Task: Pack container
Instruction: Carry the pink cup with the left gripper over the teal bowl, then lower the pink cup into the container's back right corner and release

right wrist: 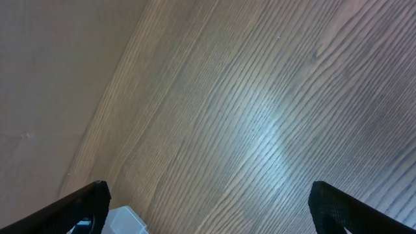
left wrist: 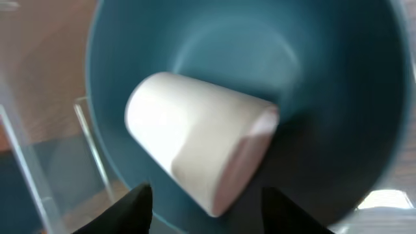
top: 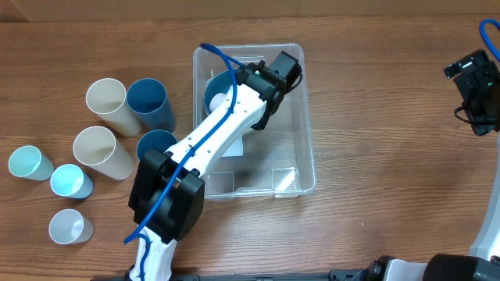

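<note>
The large clear container [top: 301, 125] sits at the table's middle. Inside its far left corner stands a blue bowl [top: 216, 87], and a white cup [left wrist: 195, 146] lies on its side in the bowl [left wrist: 325, 97]. My left gripper [left wrist: 205, 205] is open just above the cup, its fingertips apart on either side and holding nothing. In the overhead view the left arm [top: 226, 129] reaches over the container and hides most of the bowl. My right gripper [right wrist: 208, 201] is open and empty over bare wood at the far right [top: 476, 90].
Left of the container stand several cups: two cream [top: 108, 104] [top: 100, 150], two dark blue [top: 148, 103] [top: 156, 145], two light blue [top: 30, 163] [top: 70, 181] and one white [top: 69, 227]. A corner of the container shows in the right wrist view [right wrist: 123, 221].
</note>
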`<state>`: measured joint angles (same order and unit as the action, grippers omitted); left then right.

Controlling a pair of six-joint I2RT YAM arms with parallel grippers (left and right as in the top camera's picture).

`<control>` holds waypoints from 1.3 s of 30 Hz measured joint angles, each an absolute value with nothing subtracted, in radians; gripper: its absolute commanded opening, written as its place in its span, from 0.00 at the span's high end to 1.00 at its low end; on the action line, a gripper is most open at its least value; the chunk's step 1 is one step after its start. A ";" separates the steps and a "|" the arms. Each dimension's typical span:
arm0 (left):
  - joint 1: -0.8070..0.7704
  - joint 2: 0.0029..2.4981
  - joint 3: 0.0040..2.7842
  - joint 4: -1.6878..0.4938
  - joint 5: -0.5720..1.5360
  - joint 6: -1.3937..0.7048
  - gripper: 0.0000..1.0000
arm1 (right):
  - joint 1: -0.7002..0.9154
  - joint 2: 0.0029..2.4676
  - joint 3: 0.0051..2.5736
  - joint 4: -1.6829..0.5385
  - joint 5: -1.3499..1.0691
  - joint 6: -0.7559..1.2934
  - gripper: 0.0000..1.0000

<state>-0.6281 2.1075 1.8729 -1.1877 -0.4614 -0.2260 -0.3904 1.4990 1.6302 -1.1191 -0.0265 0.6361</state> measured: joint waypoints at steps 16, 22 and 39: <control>-0.499 2.107 1.874 -1.046 -0.371 -0.044 0.85 | -0.390 1.499 1.630 -1.119 -0.027 0.636 0.00; -0.482 2.105 1.875 -1.032 -0.358 -0.048 0.96 | -0.390 1.499 1.630 -1.119 -0.027 0.636 0.00; -0.641 2.080 2.426 -1.508 -0.221 -0.220 0.96 | -0.390 1.499 1.630 -1.119 -0.027 0.636 0.00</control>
